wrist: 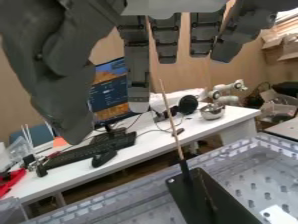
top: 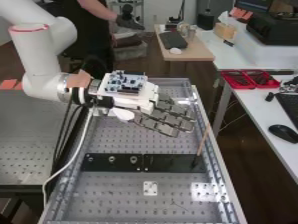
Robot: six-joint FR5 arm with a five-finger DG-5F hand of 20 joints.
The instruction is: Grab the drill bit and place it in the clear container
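The hand [top: 165,116] is above the perforated bench in the high view, its fingers extended and nothing held. A thin tan rod [top: 202,141] stands slightly tilted near the bench's right edge, its dark lower end at the right end of a black plate [top: 120,162]; whether it is the drill bit I cannot tell. The rod is nearer the bench's near end than the fingers. From the wrist, the hand [wrist: 138,65] has straight fingers, apart from the rod [wrist: 171,122], whose dark foot rests on the black plate [wrist: 229,200].
A small white plate [top: 151,188] lies on the bench. Beyond its right edge, a white table [top: 266,107] bears red trays [top: 251,79], a keyboard and a mouse [top: 284,133]. A clear plastic object [wrist: 20,149] is on the table in the wrist view.
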